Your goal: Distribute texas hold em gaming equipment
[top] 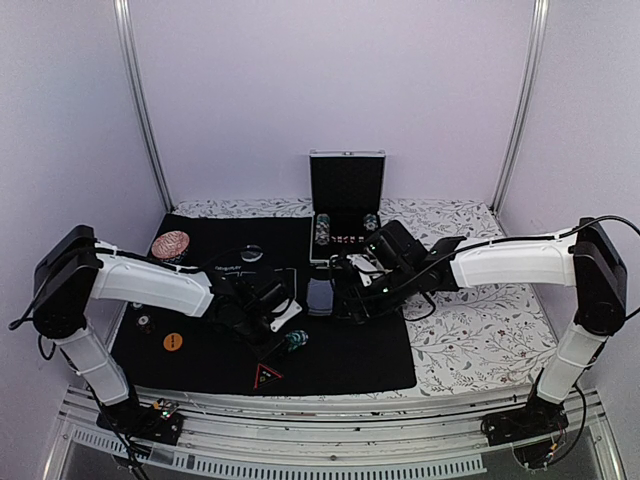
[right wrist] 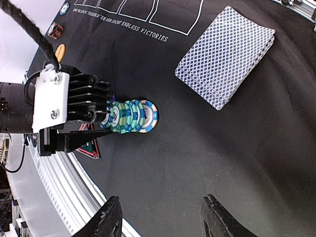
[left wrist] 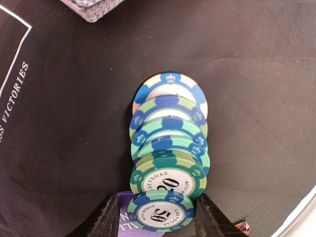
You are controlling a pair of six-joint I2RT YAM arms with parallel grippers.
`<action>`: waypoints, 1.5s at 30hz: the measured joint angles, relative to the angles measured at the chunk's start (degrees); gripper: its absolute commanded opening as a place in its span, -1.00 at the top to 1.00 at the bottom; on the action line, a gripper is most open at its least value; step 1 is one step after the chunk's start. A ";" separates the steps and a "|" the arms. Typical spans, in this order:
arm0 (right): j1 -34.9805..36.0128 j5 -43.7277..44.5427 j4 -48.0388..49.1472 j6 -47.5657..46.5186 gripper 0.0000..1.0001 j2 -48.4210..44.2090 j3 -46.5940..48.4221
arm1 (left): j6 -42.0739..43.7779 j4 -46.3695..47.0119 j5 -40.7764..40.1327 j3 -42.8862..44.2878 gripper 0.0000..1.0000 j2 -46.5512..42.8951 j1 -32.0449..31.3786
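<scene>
A toppled row of green-and-blue edged poker chips (left wrist: 169, 143) leans on the black mat (top: 350, 350), near its front edge (top: 295, 340). My left gripper (left wrist: 158, 219) straddles the near end of the row. Its jaws flank the "50" chip (left wrist: 160, 213), with a sliver of gap on the left side where something purple (left wrist: 123, 217) shows underneath. The blue-grey-backed card deck (right wrist: 226, 57) lies flat mid-mat (top: 320, 295). My right gripper (right wrist: 163, 217) hangs open over bare mat beside the deck, holding nothing. An orange button (top: 172, 341) sits at the left.
An open black case (top: 347, 185) with more chips (top: 322, 230) stands at the back. A red-edged triangle marker (top: 266, 377) lies by the front edge. A pinkish round object (top: 171, 245) is back left. Floral cloth (top: 480, 330) covers the right side.
</scene>
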 measured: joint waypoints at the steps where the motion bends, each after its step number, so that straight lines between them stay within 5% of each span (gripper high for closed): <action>1: 0.00 0.00 0.00 0.00 -0.11 -0.02 -0.04 | 0.09 0.00 0.00 0.13 -0.05 0.15 -0.09; 18: 0.00 -0.02 -0.15 -0.22 -0.12 -0.31 -0.46 | 1.46 0.90 0.35 4.72 0.26 4.00 -1.40; 45: -0.35 0.42 -0.22 -0.20 -0.12 -3.34 -2.67 | 3.91 -0.17 -1.33 13.73 0.19 9.79 -1.38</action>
